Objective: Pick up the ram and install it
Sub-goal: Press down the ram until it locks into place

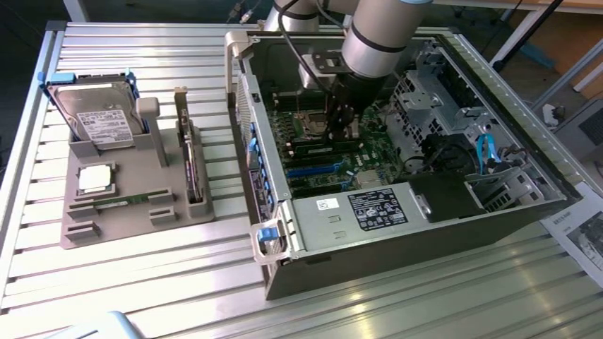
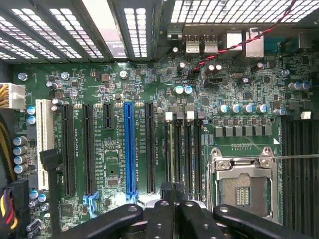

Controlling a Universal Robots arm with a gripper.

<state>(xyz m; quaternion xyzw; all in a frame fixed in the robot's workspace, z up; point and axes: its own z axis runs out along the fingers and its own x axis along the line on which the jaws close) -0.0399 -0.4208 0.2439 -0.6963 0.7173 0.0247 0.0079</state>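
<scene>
A ram (image 1: 118, 203) is being shown lying in the grey tray (image 1: 141, 169) at the exterior view's left, well apart from the gripper (image 1: 339, 123) inside the computer case (image 1: 396, 240). In the wrist view its fingers (image 2: 167, 204) are being held shut over the motherboard (image 2: 109, 74), by the memory slots (image 2: 184, 144); whether anything is pinched cannot be told.

Arm (image 1: 377, 35): round, light grey tube segments with a smooth matte finish; a thin dark seam ring runs around the lower segment. A second grey segment behind it, near the top edge of the exterior view. Black cable runs down alongside the arm — loosely looped, not clipped flat. Below the grey tube sits a black bracket block, then a narrower black wrist body. Gripper (image 1: 337, 121): all black, slim, tapering downward. In the wrist view the gripper (image 2: 174, 199) shows glossy black linkage bars spreading to either side — rounded ends, small round pivot screws at the joints, and two narrow black fingers (image 2: 166, 191) side by side.
</scene>
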